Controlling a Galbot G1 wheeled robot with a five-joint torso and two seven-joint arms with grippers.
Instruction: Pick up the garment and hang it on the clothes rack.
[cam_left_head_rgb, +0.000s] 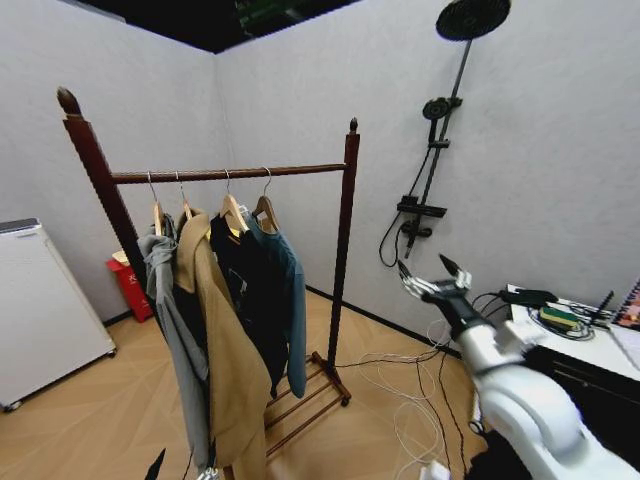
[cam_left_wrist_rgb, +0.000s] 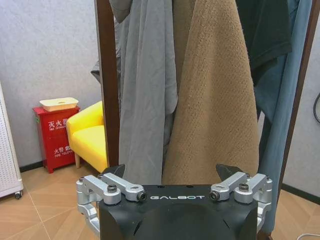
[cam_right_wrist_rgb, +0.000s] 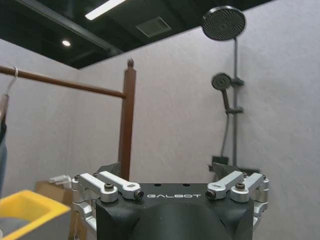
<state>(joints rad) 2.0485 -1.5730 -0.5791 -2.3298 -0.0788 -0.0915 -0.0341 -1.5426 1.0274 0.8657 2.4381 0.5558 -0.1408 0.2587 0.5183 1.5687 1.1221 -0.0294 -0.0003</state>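
The dark reddish-brown clothes rack stands in the room's corner. On its bar hang a grey piece, a long tan coat, a black jacket and, at the right end, the teal-blue garment on a wooden hanger. My right gripper is open and empty, held in the air to the right of the rack. In the right wrist view it faces the rack's upright. My left gripper is open and empty, low, in front of the tan coat; the garment hangs beside it.
A black shower stand is fixed to the right wall. White cables lie on the floor near the rack's base. A desk with clutter stands at right, a white appliance at left. Behind the rack are a red box and a yellow chair.
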